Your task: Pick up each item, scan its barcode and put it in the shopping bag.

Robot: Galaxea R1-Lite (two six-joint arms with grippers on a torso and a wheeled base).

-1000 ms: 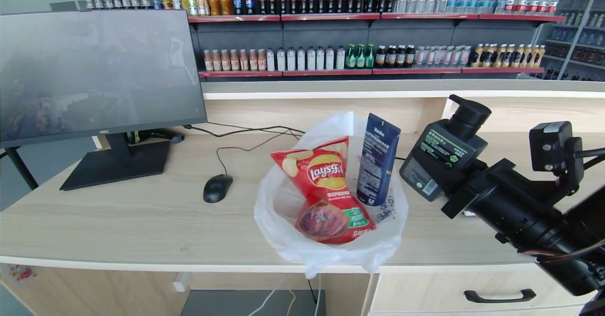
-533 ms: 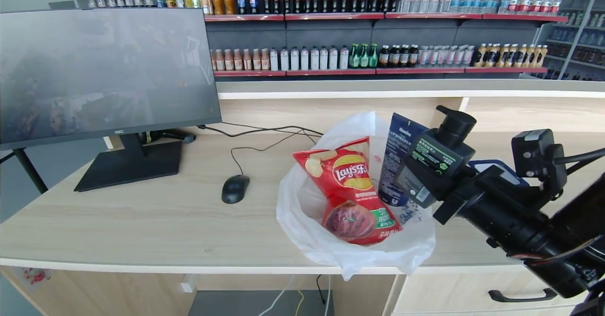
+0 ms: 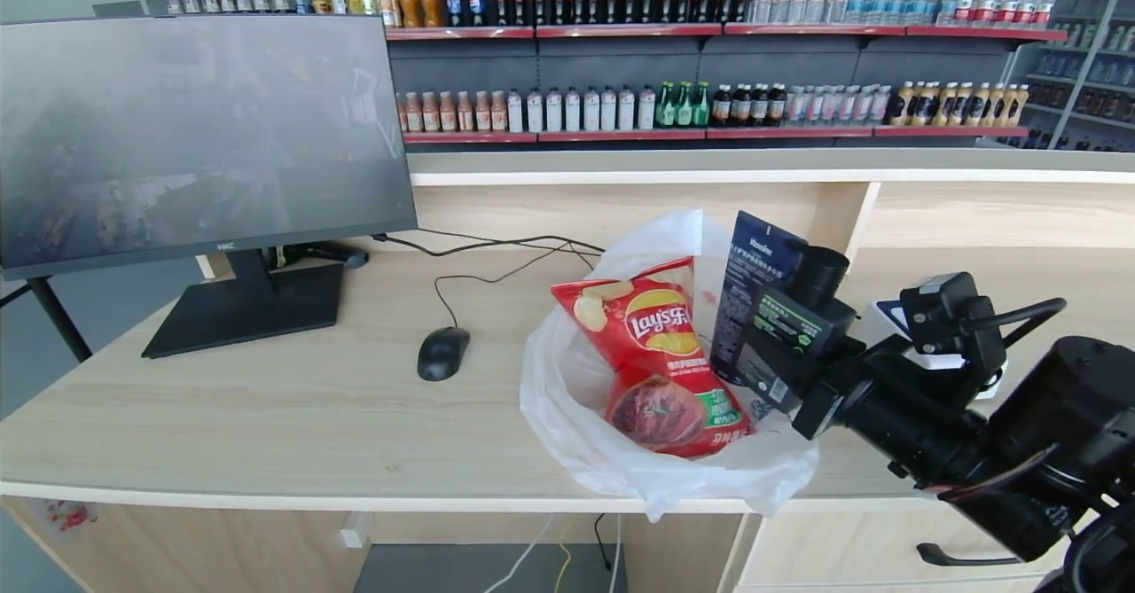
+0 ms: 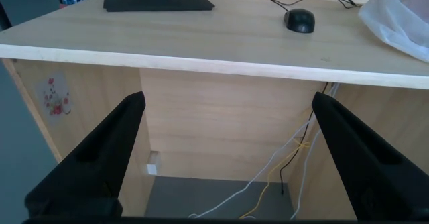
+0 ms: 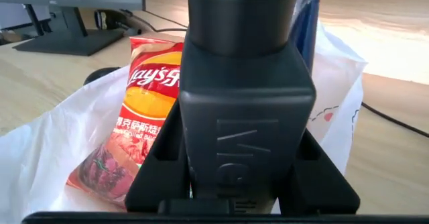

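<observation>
The right gripper (image 3: 820, 378) is clenched on the base of the dark pump bottle (image 3: 785, 331), its two fingers pressed to opposite sides, as the right wrist view shows; the bottle tilts with its pump head toward 12 o'clock and hangs over the 3 o'clock rim of the shopping bag (image 3: 567, 416). The base grip probably serves to leave the labelled face bare and to send the bottle into the opening. The bag lies slumped and wide open on the counter (image 3: 266, 416); inside it the chips packet (image 3: 656, 345) leans across the middle and the blue tube (image 3: 754, 265) stands at about 1 o'clock, so the free room is on the 3 o'clock side – likely why the bottle comes in from there. The left gripper (image 4: 228, 100) hangs in front of the counter, higher than its top, with its fingers spread and nothing between them, out of the way of the drop.

Against the picture half a second back, the bottle has come lower and toward 9 o'clock – its pump head now overlaps the tube where before it stood beside it; the bag and its contents have not shifted. The step looks like the placing, with the release not yet made.
</observation>
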